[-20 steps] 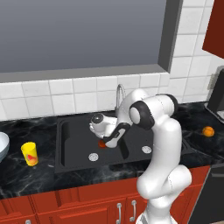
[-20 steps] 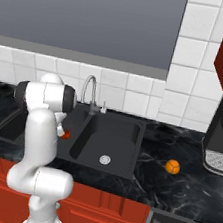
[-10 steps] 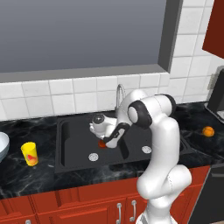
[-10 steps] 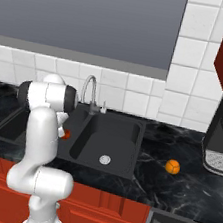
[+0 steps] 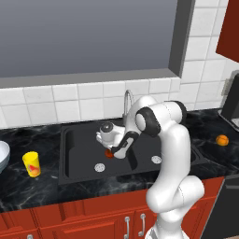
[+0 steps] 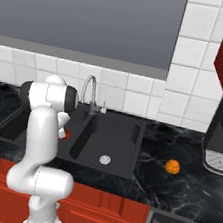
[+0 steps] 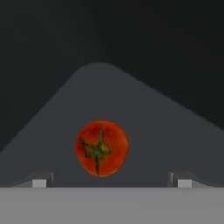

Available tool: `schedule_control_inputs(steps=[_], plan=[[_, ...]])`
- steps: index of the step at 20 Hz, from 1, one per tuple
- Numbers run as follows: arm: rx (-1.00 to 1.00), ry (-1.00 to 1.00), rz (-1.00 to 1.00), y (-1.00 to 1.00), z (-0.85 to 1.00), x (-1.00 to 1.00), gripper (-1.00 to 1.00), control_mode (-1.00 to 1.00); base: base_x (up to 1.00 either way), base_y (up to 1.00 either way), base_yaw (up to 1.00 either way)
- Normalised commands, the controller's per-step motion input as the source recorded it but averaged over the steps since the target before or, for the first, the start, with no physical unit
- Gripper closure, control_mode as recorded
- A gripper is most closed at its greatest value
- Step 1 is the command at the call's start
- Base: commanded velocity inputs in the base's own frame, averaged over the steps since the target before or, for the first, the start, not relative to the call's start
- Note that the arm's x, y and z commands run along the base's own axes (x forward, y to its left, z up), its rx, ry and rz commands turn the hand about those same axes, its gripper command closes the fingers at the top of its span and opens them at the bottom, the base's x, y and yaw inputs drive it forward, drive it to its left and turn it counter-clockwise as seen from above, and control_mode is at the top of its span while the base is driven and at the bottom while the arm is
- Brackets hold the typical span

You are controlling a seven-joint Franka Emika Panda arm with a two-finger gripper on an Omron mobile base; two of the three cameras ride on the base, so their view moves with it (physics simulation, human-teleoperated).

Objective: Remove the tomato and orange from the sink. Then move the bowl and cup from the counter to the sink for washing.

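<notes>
- Down inside the black double-basin sink [image 5: 74, 140] I have the white arm's two-finger gripper [image 5: 113, 152] lowered over the floor of the left basin, near the middle divider.
- From the hand camera I see the small dark red round tomato [image 7: 102, 148] with its green stem, lying on the dark basin floor between the two finger tips [image 7: 40, 183]; both tips stand wide of it, so the pincer is released and grasps nothing.
- From the left base camera the tomato [image 5: 109, 153] shows as a red spot just beside the hand, near the round silver drain [image 5: 99, 167].
- From the right base camera I catch the tomato [image 6: 66, 134] peeking out beside the arm, left of the curved steel faucet [image 6: 89, 91].
- On the counter right of the sink sits the small bright orange ball [image 6: 172, 166], well apart from the basins.
- Left of the sink, the small yellow cylindrical cup [image 5: 31, 164] stands upright on the black marbled counter [image 5: 28, 191], with the wide pale bluish-white bowl [image 5: 2, 156] near it at the frame edge.
</notes>
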Motion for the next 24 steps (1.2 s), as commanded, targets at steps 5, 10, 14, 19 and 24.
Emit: schedule_control_inputs(steps=[5,10,14,19,24], plan=[[0.01,0.00,0.00,0.00,-0.07,0.02,-1.00,-1.00,0.00,0.00,0.00],[0.03,0.00,0.00,0.01,-0.09,0.00,-1.00,-1.00,0.00,0.00,0.00],[0.04,0.00,0.00,0.04,-0.13,0.00,-1.00,-1.00,0.00,0.00,0.00],[0.03,0.00,0.00,0.02,-0.14,0.02,-1.00,-1.00,0.00,0.00,0.00],[0.01,0.00,0.00,0.01,-0.15,0.04,-1.00,-1.00,0.00,0.00,0.00]])
